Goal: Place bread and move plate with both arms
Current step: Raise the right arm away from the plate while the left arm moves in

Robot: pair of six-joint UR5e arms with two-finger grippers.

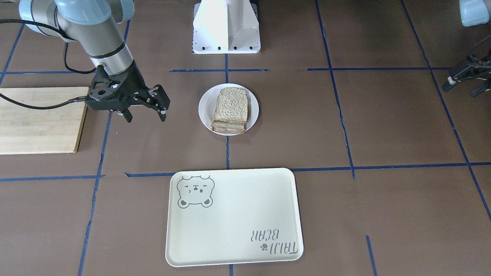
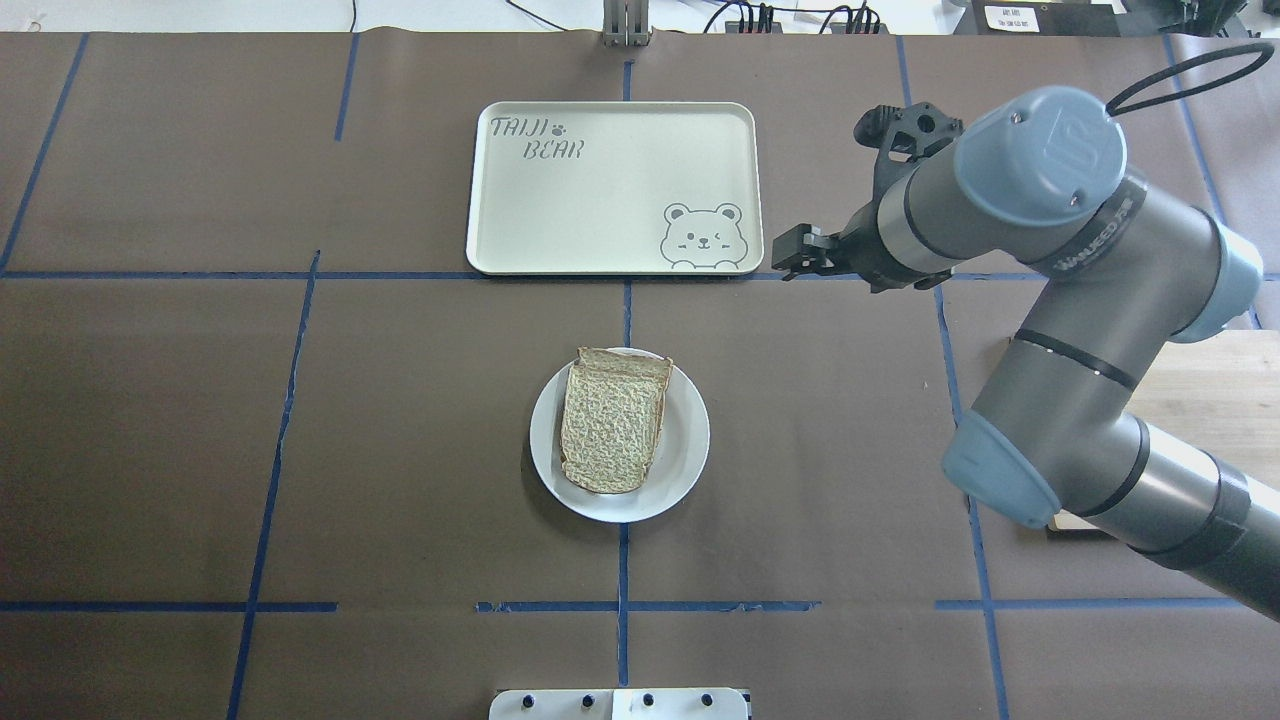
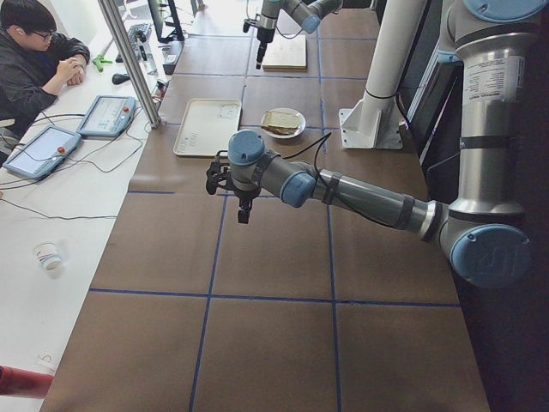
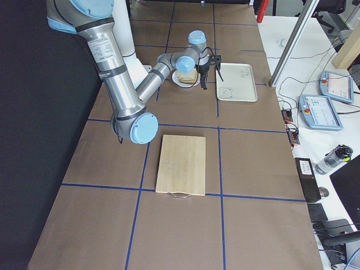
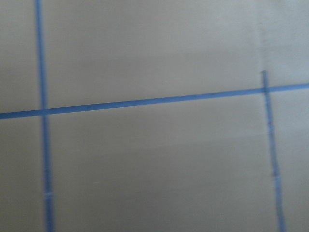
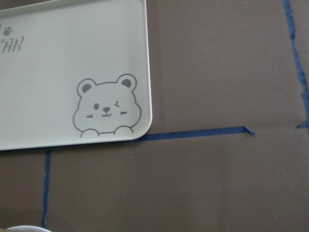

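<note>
The bread (image 1: pixel 230 109) is a tan, coarse slice that lies on top of a small stack on the round white plate (image 1: pixel 205 111) at the table's middle. Bread (image 2: pixel 613 420) and plate (image 2: pixel 688 450) also show in the overhead view. My right gripper (image 1: pixel 145 116) hangs open and empty above the table, to the robot's right of the plate and apart from it. Its wrist view shows a sliver of the plate rim (image 6: pixel 19 228). My left gripper (image 1: pixel 466 82) is far off at the table's other side, high over bare table, and looks open and empty.
A cream bear tray (image 1: pixel 234 218) lies beyond the plate on the operators' side; it also shows in the overhead view (image 2: pixel 600 200) and the right wrist view (image 6: pixel 63 58). A wooden cutting board (image 1: pixel 38 119) lies under the right arm. The white base (image 1: pixel 226 27) stands behind the plate.
</note>
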